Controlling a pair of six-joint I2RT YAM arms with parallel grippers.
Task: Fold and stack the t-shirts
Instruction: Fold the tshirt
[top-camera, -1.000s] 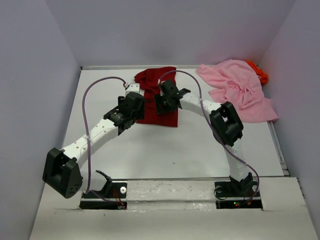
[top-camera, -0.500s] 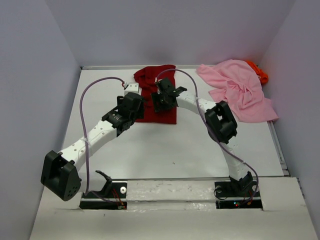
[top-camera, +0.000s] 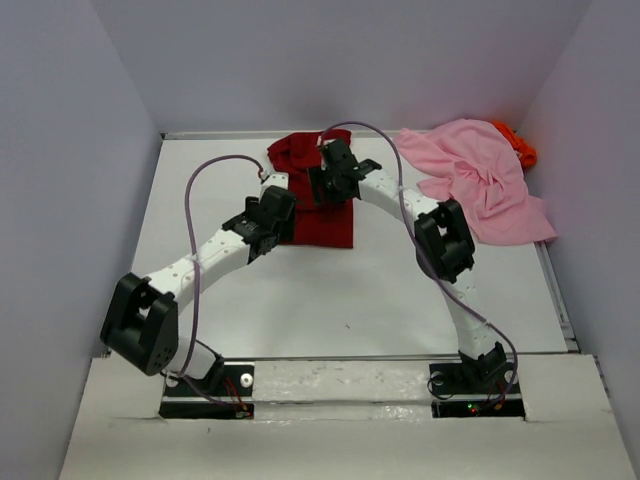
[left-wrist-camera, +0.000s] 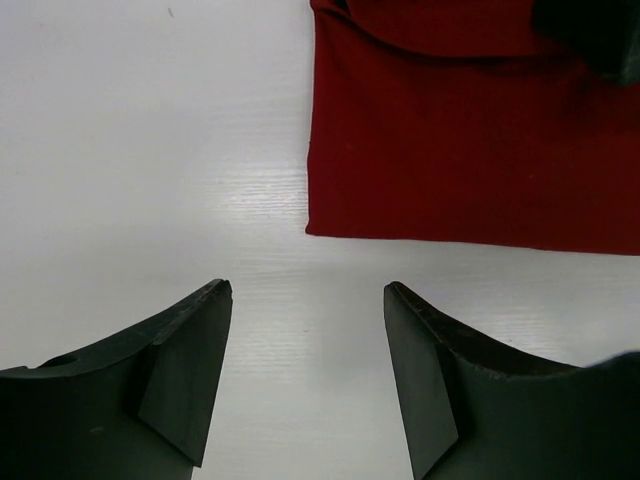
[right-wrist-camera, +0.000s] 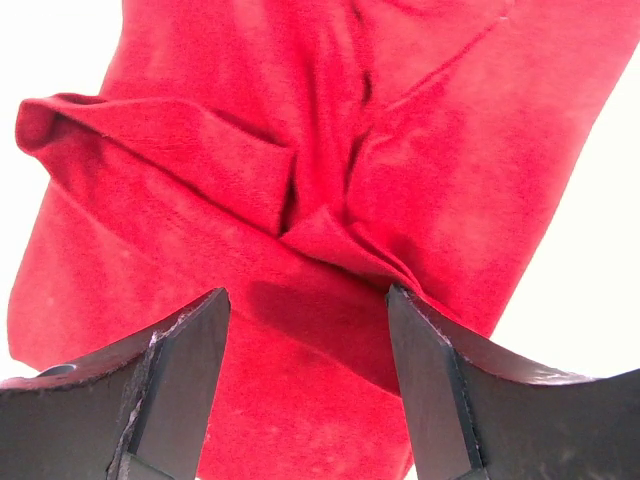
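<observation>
A dark red t-shirt (top-camera: 325, 225) lies in the back middle of the table, flat at its near end and rumpled at the far end. My left gripper (top-camera: 268, 222) hovers open at the shirt's near left corner (left-wrist-camera: 450, 130), its fingers (left-wrist-camera: 190, 370) over bare table. Over the rumpled far part (right-wrist-camera: 300, 180) hangs my right gripper (top-camera: 335, 180), also open, with cloth showing between its fingers (right-wrist-camera: 430, 380) but nothing clamped. The light pink t-shirt (top-camera: 480, 185) lies crumpled at the back right. A bit of the bright orange t-shirt (top-camera: 520, 150) pokes out behind it.
White walls (top-camera: 90, 150) close in the table on the left, back and right. Bare white tabletop (top-camera: 330, 300) stretches between the red shirt and the arm bases (top-camera: 205, 385). A purple cable (top-camera: 190, 250) loops over each arm.
Only the right one of the grippers has shifted toward the back of the table along the red shirt. The left arm's elbow swung right and up. Both stayed open.
</observation>
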